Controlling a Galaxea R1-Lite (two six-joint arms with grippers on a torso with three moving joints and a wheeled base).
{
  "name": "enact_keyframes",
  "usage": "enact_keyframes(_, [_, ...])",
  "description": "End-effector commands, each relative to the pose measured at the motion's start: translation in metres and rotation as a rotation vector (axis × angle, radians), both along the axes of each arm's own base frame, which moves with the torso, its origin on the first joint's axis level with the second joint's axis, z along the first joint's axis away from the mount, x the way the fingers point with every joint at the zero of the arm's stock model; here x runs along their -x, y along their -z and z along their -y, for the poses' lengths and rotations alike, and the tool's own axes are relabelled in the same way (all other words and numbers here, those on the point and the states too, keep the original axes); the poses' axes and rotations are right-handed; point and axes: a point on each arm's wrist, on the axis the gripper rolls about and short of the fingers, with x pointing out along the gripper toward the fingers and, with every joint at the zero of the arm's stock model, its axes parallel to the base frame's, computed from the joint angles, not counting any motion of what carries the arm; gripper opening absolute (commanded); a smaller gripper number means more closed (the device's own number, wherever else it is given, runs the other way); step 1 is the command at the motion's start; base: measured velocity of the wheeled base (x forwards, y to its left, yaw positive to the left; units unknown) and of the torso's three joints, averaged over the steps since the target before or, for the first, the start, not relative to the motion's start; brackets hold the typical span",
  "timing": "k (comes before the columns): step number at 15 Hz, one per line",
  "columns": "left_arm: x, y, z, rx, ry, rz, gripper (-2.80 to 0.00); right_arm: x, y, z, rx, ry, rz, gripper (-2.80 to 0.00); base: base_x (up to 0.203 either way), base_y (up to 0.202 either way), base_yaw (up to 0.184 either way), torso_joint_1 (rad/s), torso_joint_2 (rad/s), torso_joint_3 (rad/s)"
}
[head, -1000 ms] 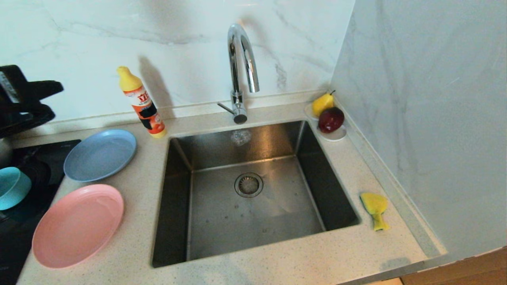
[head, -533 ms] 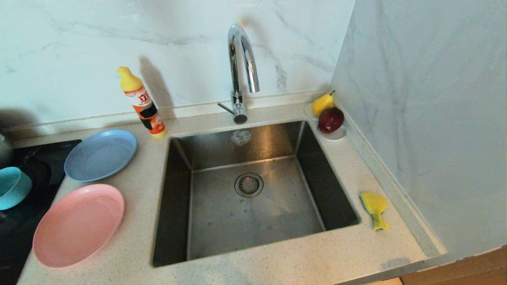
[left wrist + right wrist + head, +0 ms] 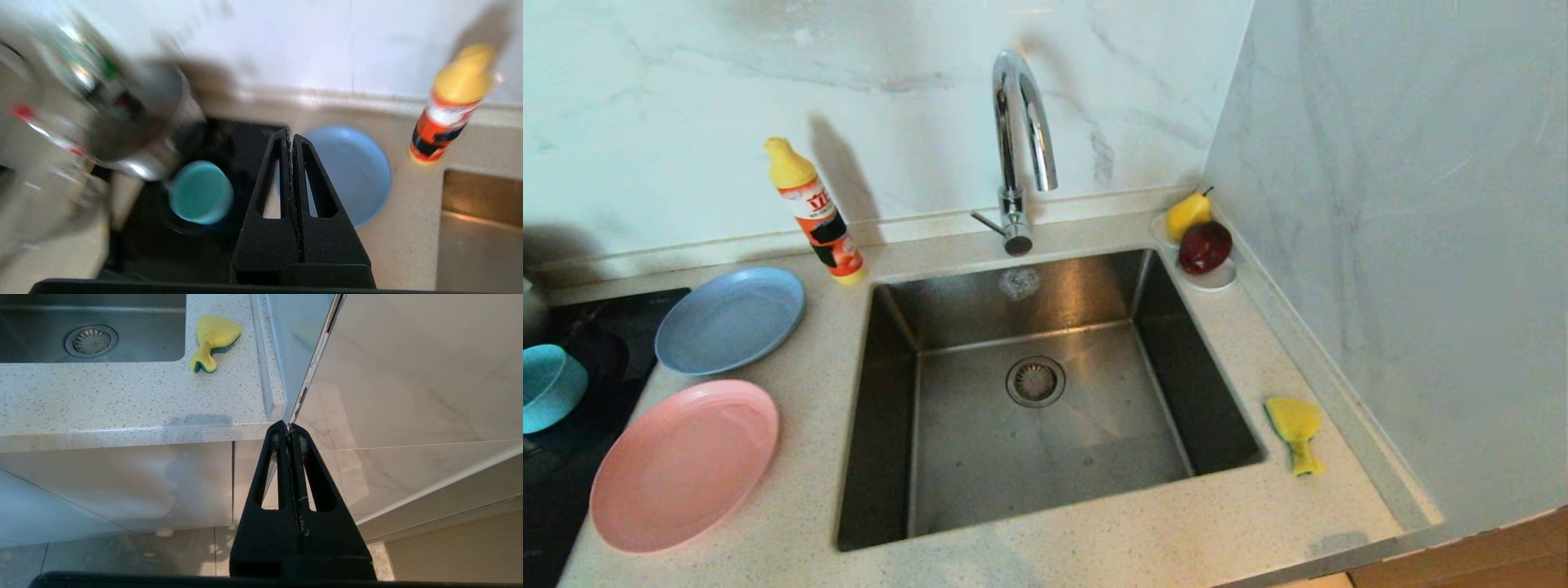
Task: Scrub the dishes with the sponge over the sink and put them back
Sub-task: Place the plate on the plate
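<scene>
A pink plate (image 3: 684, 465) and a blue plate (image 3: 730, 319) lie on the counter left of the steel sink (image 3: 1045, 400). A teal bowl (image 3: 549, 385) sits on the black hob at the far left. The bent yellow-and-green sponge (image 3: 1296, 431) lies on the counter right of the sink. Neither arm shows in the head view. My left gripper (image 3: 291, 136) is shut and empty, hovering above the blue plate (image 3: 355, 173) and the teal bowl (image 3: 201, 192). My right gripper (image 3: 288, 426) is shut and empty, parked low before the counter's front edge, short of the sponge (image 3: 213, 341).
A yellow-capped orange detergent bottle (image 3: 818, 214) stands behind the blue plate. The chrome tap (image 3: 1019, 147) arches over the sink. A pear (image 3: 1187, 214) and a red apple (image 3: 1205, 247) sit on a white saucer in the back right corner. A steel pot (image 3: 122, 110) stands beside the bowl.
The left arm, seen a second ago at the head view's left edge, has moved out of that view. The dishes and the sponge have not moved.
</scene>
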Motion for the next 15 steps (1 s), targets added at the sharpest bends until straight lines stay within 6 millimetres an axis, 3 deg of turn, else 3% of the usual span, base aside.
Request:
enact_keyframes(1, [-0.031,0.019,-0.038,0.138,0.037,-0.094,-2.8,0.0,0.0,0.0,0.001,-0.001,-0.001,-2.8,0.0,0.0,0.0,0.0,0.0,0.0])
enact_keyframes(5, [-0.03,0.032,-0.09,0.392,0.147,-0.142,-2.8,0.0,0.0,0.0,0.001,-0.001,-0.001,-2.8,0.0,0.0,0.0,0.0,0.0,0.0])
enact_keyframes(10, [-0.051,0.084,-0.131,0.557,0.089,-0.272,-2.8,0.0,0.0,0.0,0.001,-0.001,-0.001,-2.8,0.0,0.0,0.0,0.0,0.0,0.0])
enact_keyframes(11, [-0.056,0.094,-0.138,0.579,0.08,-0.293,0.0,0.0,0.0,0.0,0.001,-0.001,-0.001,-2.8,0.0,0.0,0.0,0.0,0.0,0.0])
enact_keyframes(15, [-0.07,0.135,-0.157,0.682,0.086,-0.38,0.0,0.0,0.0,0.0,0.001,-0.001,-0.001,-2.8,0.0,0.0,0.0,0.0,0.0,0.0])
